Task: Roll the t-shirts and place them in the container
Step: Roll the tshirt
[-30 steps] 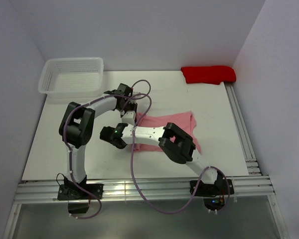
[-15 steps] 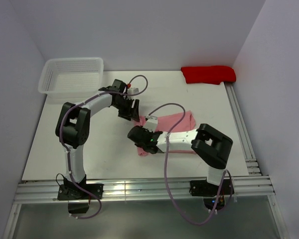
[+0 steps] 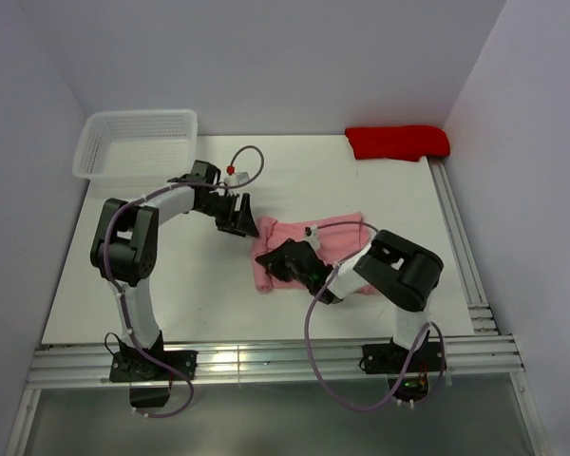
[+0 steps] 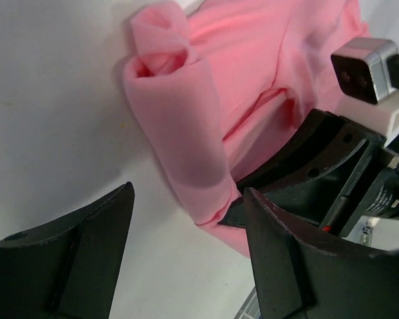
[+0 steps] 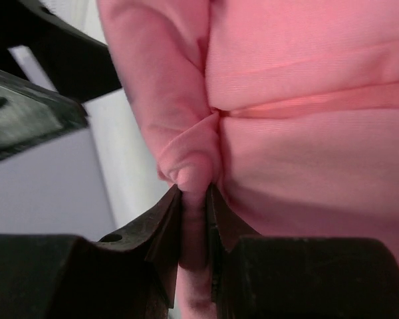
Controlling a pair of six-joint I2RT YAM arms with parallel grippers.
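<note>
A light-pink t-shirt [image 3: 340, 236] lies at the table's middle, its left end folded over into a thick roll [image 3: 263, 263]. My right gripper [image 3: 279, 258] is shut on that roll: in the right wrist view the two jaws [image 5: 194, 196] pinch a fold of the pink fabric [image 5: 306, 133]. My left gripper [image 3: 243, 219] stands open just left of the shirt's far-left corner, apart from it. In the left wrist view its gripper [image 4: 188, 199] has wide-spread fingers framing bare table, with the rolled end [image 4: 186, 133] beyond and the right gripper's black body [image 4: 319, 166] against it.
A white mesh basket [image 3: 136, 142] stands at the back left. A red folded cloth [image 3: 397, 142] lies at the back right corner. Metal rails run along the right edge [image 3: 461, 256] and the near edge [image 3: 266, 361]. Cables loop above both wrists.
My left gripper opened and rose a little. My right gripper turned and closed on the shirt's left end, now rolled.
</note>
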